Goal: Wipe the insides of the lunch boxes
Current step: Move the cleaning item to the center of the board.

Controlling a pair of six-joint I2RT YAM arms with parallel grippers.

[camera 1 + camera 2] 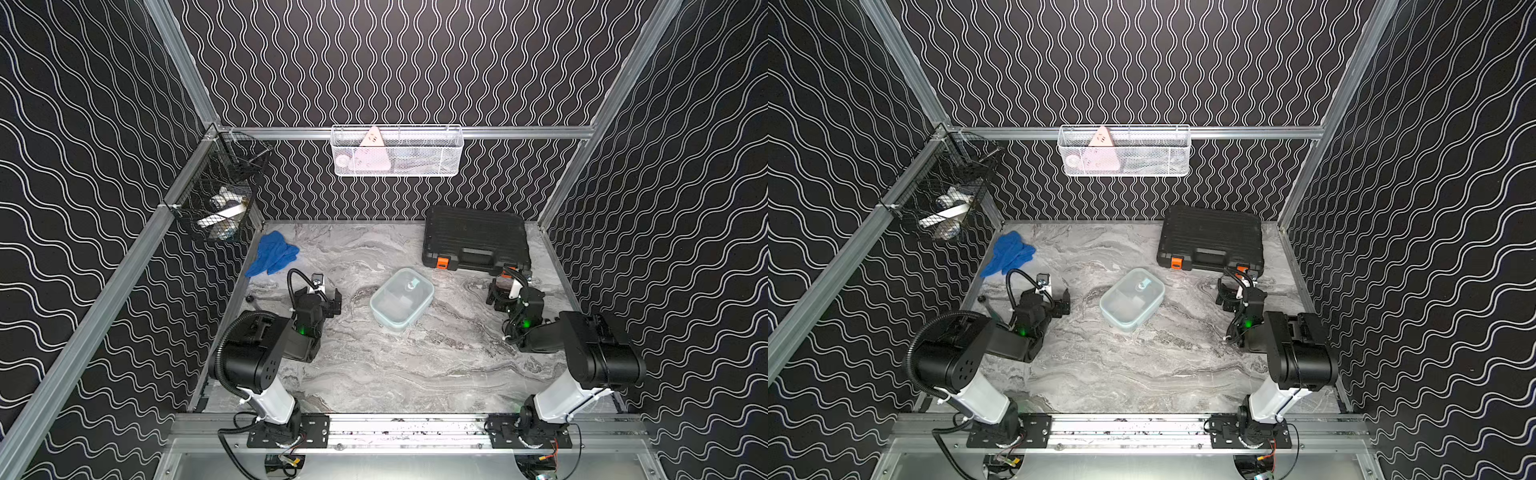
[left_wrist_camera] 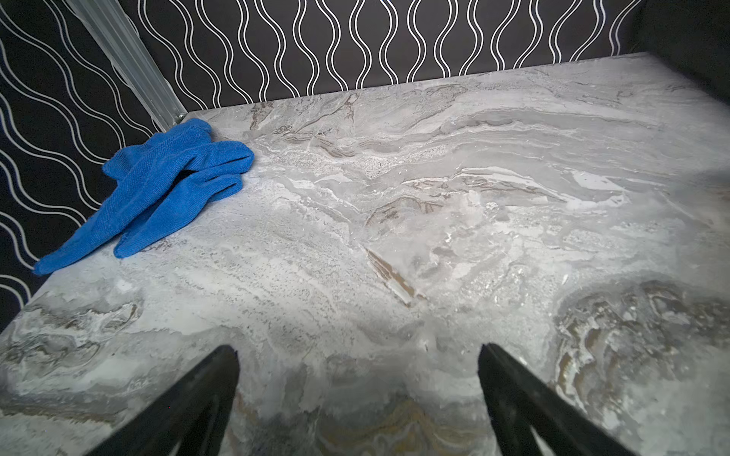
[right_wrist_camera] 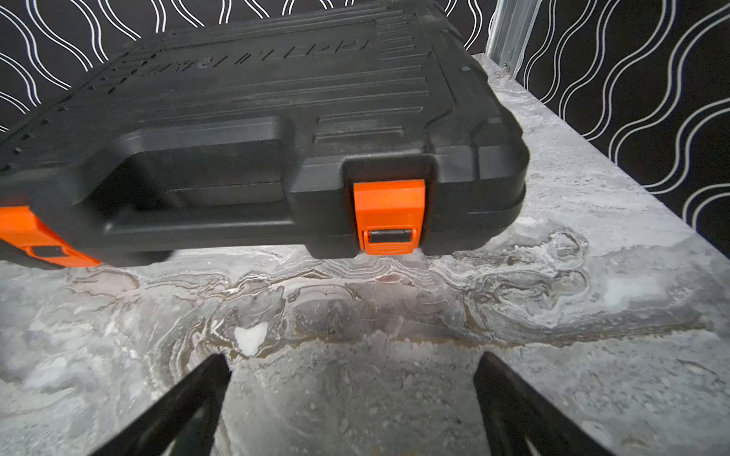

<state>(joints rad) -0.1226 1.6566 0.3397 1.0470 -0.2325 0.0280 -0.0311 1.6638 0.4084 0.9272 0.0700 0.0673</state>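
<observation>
Lunch box (image 1: pixel 401 299), closed, at mid-tabletop (image 1: pixel 374 374), between my two claws and apart from both. My left claw (image 2: pixel 358 351): spread, empty, facing the blue cloth (image 2: pixel 158 185). My right claw (image 3: pixel 351 359): spread, empty, near the black case (image 3: pixel 256 118).

Bright, even light from above; soft shadow on the table (image 3: pixel 592 221) ahead of the right claw (image 3: pixel 353 359), where the black case (image 3: pixel 237 118) blurs; edges bulge.
</observation>
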